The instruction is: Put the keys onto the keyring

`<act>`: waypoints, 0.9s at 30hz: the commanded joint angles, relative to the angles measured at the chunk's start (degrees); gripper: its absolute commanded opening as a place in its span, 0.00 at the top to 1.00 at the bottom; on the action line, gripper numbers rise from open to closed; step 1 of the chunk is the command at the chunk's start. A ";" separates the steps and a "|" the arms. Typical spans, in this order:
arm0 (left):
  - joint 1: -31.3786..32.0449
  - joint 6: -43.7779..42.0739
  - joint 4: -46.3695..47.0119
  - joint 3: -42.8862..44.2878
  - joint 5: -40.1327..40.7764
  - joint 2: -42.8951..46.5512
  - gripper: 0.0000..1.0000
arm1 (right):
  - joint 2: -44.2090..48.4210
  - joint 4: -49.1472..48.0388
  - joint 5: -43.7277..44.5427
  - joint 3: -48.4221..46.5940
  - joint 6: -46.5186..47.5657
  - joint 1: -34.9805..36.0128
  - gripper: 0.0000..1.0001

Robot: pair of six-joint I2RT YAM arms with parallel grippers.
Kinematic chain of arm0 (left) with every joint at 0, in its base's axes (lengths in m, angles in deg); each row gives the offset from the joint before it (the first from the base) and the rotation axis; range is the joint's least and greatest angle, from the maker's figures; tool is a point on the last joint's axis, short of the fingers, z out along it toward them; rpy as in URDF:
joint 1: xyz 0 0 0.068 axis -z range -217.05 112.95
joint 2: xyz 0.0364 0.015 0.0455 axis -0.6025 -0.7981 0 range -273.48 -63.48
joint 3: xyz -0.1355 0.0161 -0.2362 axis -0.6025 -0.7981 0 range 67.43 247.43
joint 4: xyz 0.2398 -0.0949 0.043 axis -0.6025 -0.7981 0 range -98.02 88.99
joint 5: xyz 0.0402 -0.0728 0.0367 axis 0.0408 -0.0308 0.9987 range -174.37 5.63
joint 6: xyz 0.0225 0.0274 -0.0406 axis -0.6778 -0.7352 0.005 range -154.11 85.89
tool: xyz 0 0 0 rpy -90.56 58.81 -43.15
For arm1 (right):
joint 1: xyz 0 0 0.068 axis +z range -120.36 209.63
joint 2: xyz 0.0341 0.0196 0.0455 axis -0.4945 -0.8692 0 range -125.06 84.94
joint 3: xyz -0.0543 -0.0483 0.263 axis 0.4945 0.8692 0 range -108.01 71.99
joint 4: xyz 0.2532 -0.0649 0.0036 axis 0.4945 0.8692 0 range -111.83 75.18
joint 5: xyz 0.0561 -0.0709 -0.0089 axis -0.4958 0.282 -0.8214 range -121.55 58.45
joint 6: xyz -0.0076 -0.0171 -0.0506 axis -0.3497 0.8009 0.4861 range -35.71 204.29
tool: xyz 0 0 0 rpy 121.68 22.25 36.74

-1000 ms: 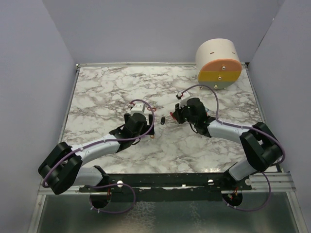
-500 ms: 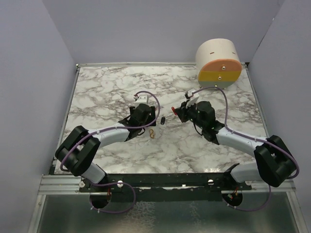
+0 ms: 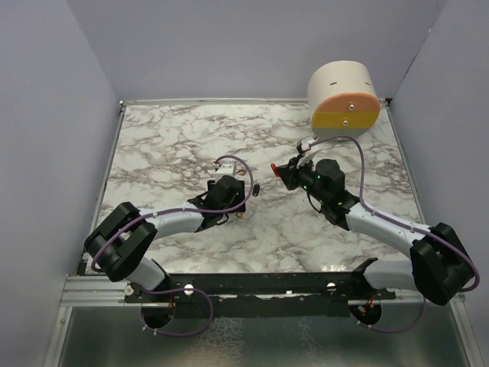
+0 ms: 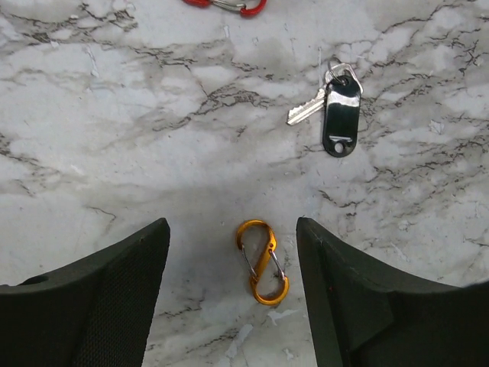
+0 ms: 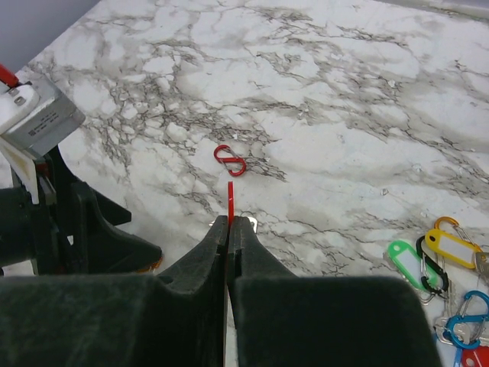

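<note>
My left gripper [image 4: 231, 226] is open, just above the marble. An orange S-shaped wire clip [image 4: 262, 262] of the keyring lies flat between its fingers, touching neither. A silver key with a black head [image 4: 330, 112] lies beyond it to the right; it also shows in the top view [image 3: 256, 189]. A red wire clip [image 5: 229, 160] lies alone farther on. My right gripper [image 5: 230, 220] is shut on a thin red piece [image 5: 230, 199], seen edge-on and sticking out past the tips, held above the table. Green, yellow and blue keys [image 5: 435, 256] lie bunched at the right.
A cream drum with an orange and yellow face [image 3: 344, 99] stands at the back right corner. Grey walls close in the table on three sides. The two grippers [image 3: 260, 187] face each other near the table's middle, the right one well above the left.
My left gripper has come down and now straddles the orange clip. My right gripper has risen, still holding the red piece.
</note>
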 commanded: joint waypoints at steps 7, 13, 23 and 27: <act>5.33 4.76 -3.66 -0.84 6.64 1.87 0.24 | 3.28 0.60 2.20 0.94 -0.48 0.26 0.99; 7.62 6.27 -4.52 -0.79 9.51 0.52 0.25 | 4.46 1.12 2.83 1.08 -0.31 0.23 0.99; 9.77 7.08 -6.05 0.05 12.33 -1.96 0.28 | 4.89 1.58 3.26 1.14 -0.19 0.25 0.99; 10.24 7.12 -6.27 0.44 13.36 -2.82 0.31 | 4.85 1.58 3.27 1.08 -0.23 0.18 0.99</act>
